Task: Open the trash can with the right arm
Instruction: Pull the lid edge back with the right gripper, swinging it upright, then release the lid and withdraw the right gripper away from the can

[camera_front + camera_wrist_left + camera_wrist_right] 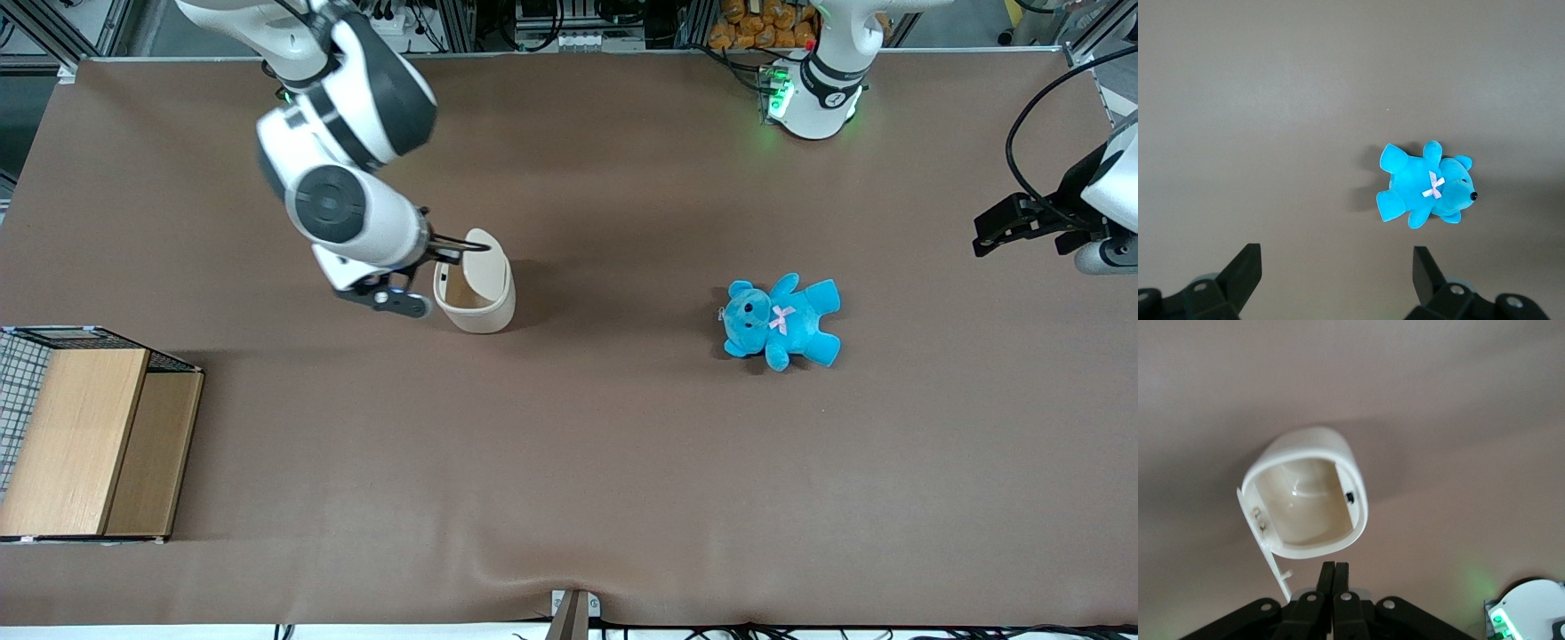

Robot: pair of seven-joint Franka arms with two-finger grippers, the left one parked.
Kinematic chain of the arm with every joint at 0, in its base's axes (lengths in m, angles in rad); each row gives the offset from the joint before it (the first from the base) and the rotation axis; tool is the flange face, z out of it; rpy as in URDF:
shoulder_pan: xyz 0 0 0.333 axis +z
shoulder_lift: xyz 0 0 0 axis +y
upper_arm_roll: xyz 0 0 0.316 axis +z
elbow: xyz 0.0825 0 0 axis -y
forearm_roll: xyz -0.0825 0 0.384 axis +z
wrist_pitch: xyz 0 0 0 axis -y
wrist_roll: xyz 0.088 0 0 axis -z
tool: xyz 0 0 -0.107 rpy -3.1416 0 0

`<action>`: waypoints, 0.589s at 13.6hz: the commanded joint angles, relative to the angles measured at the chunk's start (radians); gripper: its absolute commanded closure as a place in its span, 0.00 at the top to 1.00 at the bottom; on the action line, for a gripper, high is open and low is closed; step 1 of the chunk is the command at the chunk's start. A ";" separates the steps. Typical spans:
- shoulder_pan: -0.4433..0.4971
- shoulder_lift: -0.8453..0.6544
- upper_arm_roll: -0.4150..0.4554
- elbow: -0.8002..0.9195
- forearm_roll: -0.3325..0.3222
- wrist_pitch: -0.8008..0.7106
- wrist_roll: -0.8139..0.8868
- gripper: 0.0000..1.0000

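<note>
The trash can stands open, its lid's broad face in view — the clenched, empty gripper just beside its rim, largely hidden by the right arm.

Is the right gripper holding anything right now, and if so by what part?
Nothing is held. The gripper is shut and empty, just outside the trash can's rim, with the lid already swung open.
</note>
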 commanded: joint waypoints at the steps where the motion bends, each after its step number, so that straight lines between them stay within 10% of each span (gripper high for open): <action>1: -0.047 -0.027 -0.029 0.020 -0.069 -0.004 -0.053 1.00; 8: -0.146 -0.099 -0.211 0.013 -0.072 -0.007 -0.436 1.00</action>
